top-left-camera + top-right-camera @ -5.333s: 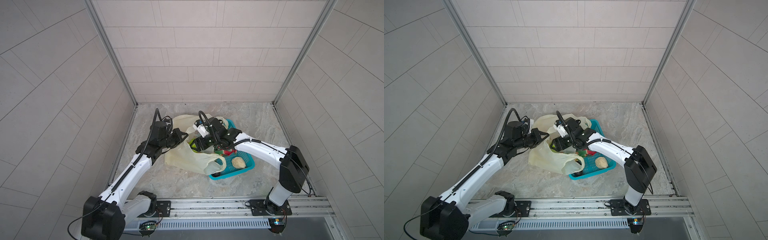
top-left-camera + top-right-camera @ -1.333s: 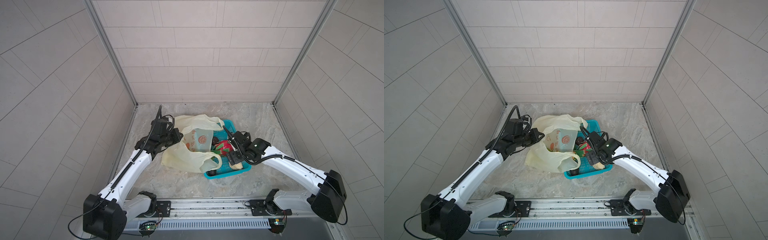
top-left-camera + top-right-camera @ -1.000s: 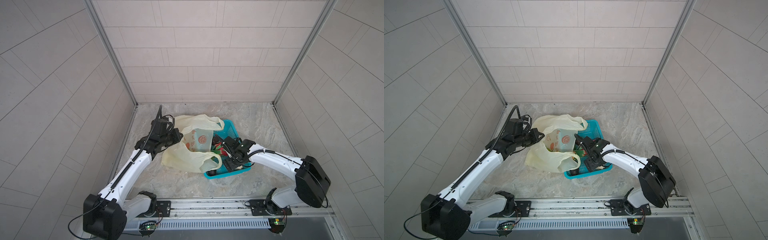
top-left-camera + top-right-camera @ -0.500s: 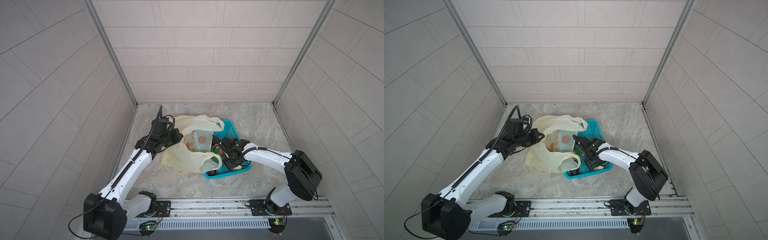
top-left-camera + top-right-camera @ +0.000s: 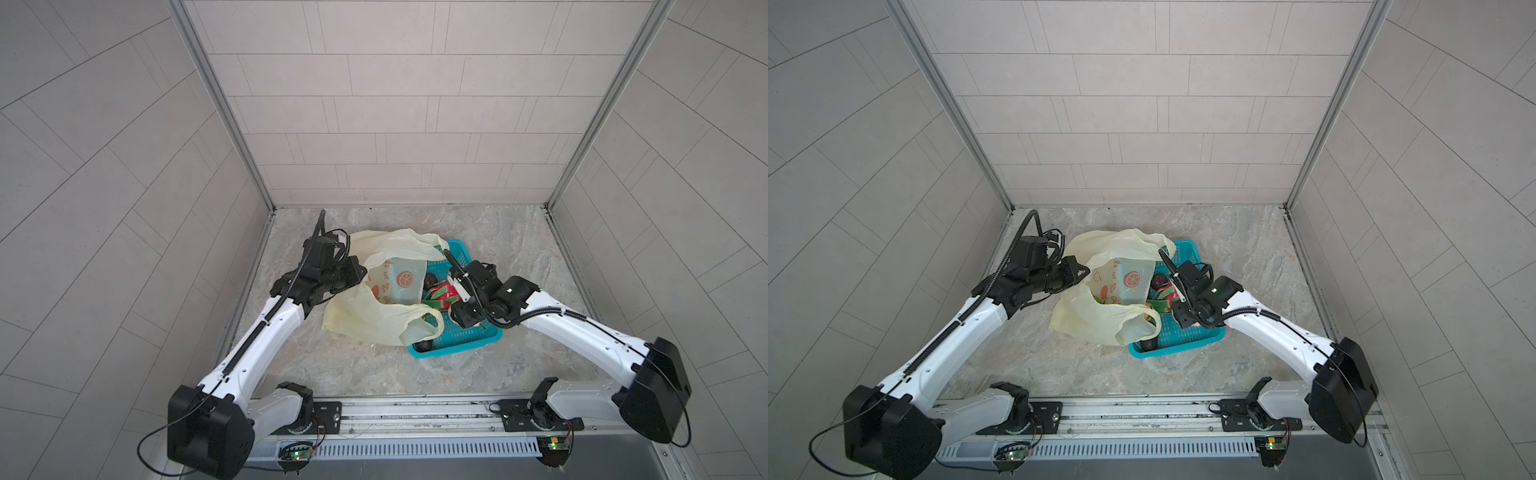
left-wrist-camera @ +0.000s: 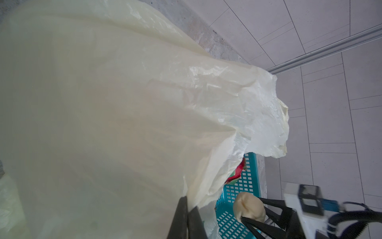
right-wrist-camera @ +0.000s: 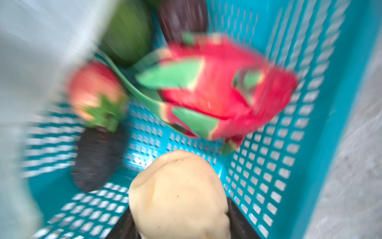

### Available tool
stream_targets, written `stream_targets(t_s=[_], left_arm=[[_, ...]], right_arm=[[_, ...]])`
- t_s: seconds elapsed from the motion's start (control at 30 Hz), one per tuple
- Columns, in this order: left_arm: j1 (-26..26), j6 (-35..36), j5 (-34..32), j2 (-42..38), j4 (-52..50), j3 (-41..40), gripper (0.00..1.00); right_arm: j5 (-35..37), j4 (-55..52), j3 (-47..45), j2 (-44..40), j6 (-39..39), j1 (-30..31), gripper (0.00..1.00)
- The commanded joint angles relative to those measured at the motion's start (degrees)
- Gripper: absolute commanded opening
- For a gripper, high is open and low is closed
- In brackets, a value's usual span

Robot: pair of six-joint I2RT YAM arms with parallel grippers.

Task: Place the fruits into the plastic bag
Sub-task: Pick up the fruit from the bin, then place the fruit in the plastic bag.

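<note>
Left wrist — L jaws hold bag (image 6: 124, 103), R jaws pinch lump (image 6: 248, 204).

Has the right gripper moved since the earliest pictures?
Yes. The right gripper went right, from above the plastic bag to over the teal basket, holding the pale cream lump.

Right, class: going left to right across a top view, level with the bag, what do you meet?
Left claw, shut on the bag → bag → dragon fruit → right arm. Basket left out: it overlaps bag and fruit.
</note>
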Motion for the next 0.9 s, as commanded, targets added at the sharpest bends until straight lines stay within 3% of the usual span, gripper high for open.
stream_targets(t_s=[0.0,0.13,0.53,0.87], left_arm=[[-0.38,0.63,2.01,-0.48,-0.61,2.02,0.0],[-0.3,-0.67,3.1,-1.8,-0.7,2.04,0.0],[-0.3,-3.86,1.06,-5.7,-0.87,0.35,0.0],[-0.3,-5.23,-1.05,-7.48,1.05,-1.74,0.0]], right_arm=[[-4.8,5.37,2.78,-3.05,-2.48,0.07,0.42],[-11.54,10.81,8.17,1.92,-2.6,0.78,0.42],[-20.12,18.8,28.04,26.96,-1.28,7.21,0.42],[-26.42,26.45,25.59,36.49,7.18,8.67,0.47]])
